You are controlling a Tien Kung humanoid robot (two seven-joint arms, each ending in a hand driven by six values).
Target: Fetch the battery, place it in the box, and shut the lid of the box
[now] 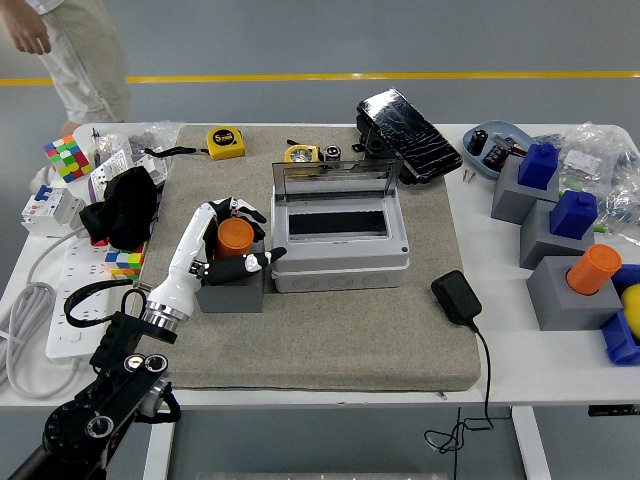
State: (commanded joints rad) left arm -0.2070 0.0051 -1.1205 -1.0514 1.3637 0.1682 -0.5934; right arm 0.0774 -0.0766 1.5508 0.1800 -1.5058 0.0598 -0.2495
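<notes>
The orange battery stands upright in a grey block on the grey mat, just left of the box. My left hand reaches in from the lower left and wraps the battery, fingers curled behind it and thumb across the front. The grey box sits mid-mat with its clear lid standing open at the back, and its inside looks dark. My right arm does not show.
A person stands at the far left corner. A tape measure, a black cracked device, a black adapter, black cloth and more grey blocks with blue and orange cylinders lie around.
</notes>
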